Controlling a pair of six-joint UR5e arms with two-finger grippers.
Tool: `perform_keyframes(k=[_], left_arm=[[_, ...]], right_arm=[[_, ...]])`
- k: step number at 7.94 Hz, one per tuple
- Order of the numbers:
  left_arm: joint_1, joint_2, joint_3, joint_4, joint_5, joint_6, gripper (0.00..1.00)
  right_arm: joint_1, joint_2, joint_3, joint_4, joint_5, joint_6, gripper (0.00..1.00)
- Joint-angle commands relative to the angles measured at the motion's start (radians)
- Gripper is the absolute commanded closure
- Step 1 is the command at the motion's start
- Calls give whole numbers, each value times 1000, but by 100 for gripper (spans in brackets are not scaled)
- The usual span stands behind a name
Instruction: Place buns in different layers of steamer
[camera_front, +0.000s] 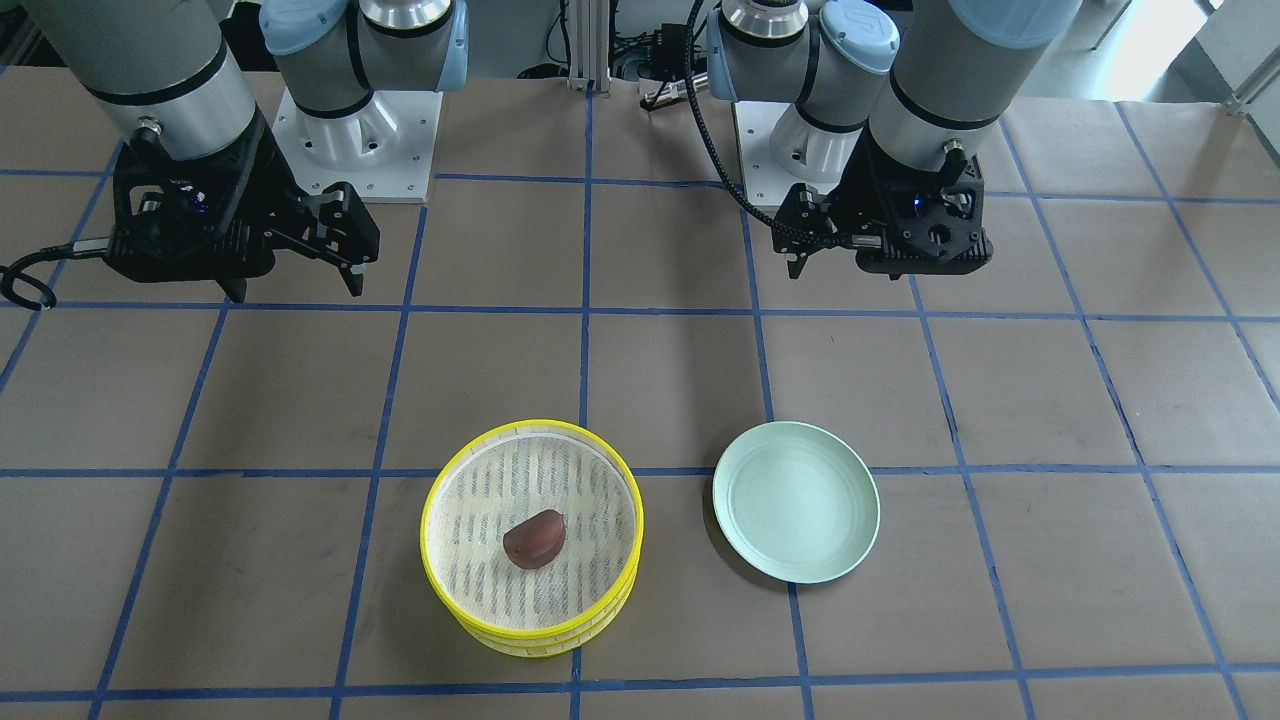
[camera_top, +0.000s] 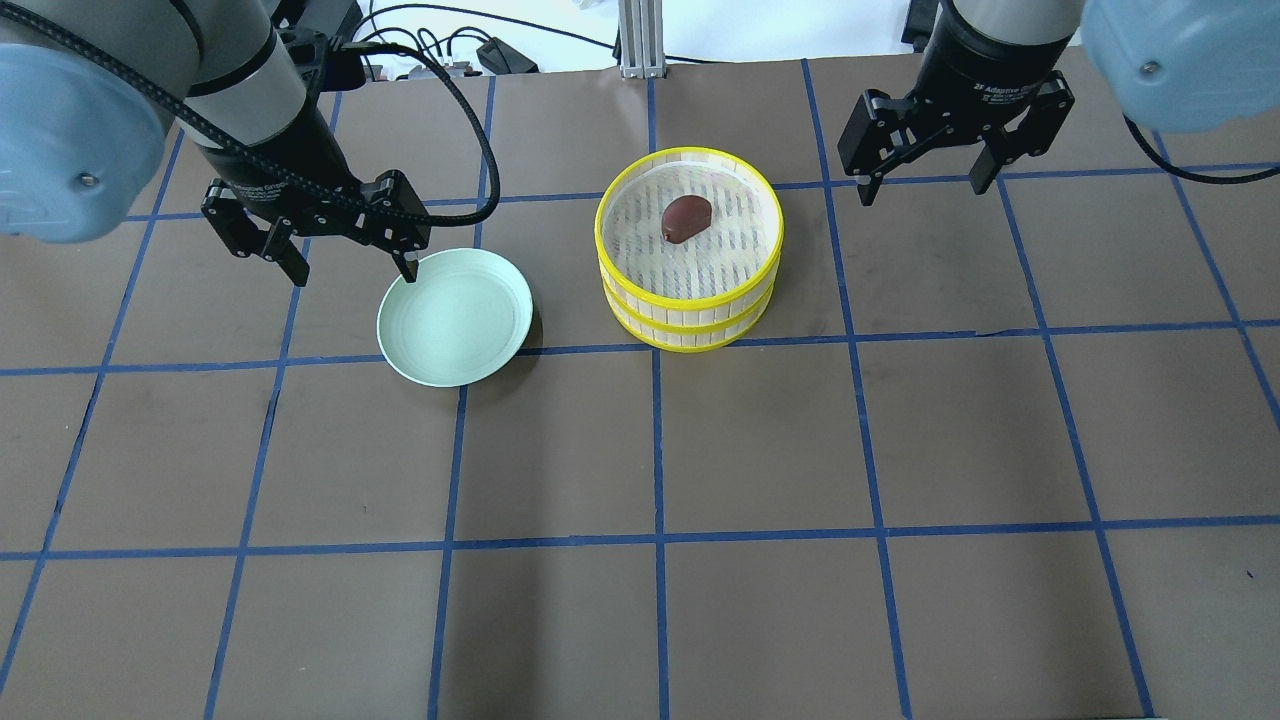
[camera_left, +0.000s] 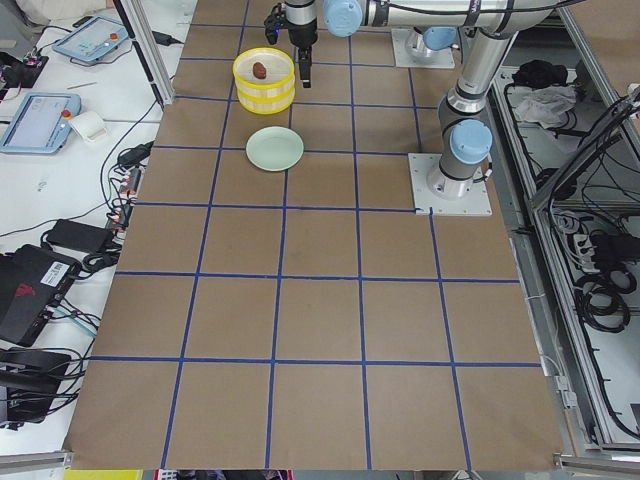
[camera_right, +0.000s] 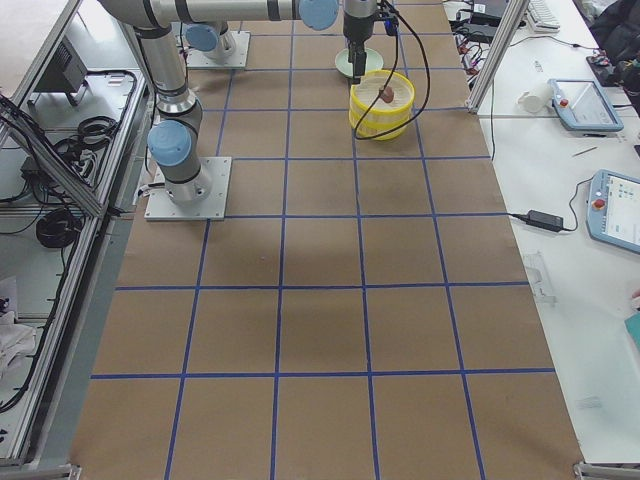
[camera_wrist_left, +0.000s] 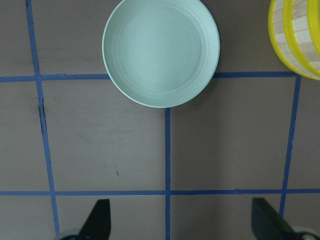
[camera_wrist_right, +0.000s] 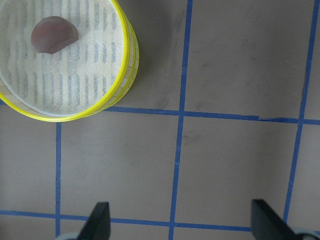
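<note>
Two yellow-rimmed steamer layers (camera_top: 690, 312) stand stacked at mid-table, also in the front view (camera_front: 431, 520). A dark reddish-brown bun (camera_top: 685, 217) lies on the top layer's slatted base, seen in the right wrist view (camera_wrist_right: 54, 34) too. The cream-white bun is hidden or out of view. My left gripper (camera_top: 353, 272) is open and empty, raised beside the pale green plate (camera_top: 455, 315). My right gripper (camera_top: 922, 190) is open and empty, raised to the right of the steamer. Both wrist views show bare fingers (camera_wrist_left: 100, 220), (camera_wrist_right: 100, 222).
The pale green plate (camera_front: 797, 515) is empty and lies to the left of the steamer in the overhead view. Brown paper with a blue tape grid covers the table. Cables and a metal post stand at the far edge.
</note>
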Motion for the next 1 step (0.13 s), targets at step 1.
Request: perform_keyframes(k=[1], left_arm=[[0,1,-6,-6,3,0,0]], right_arm=[[-4,1,0,0,-2,-3,0]])
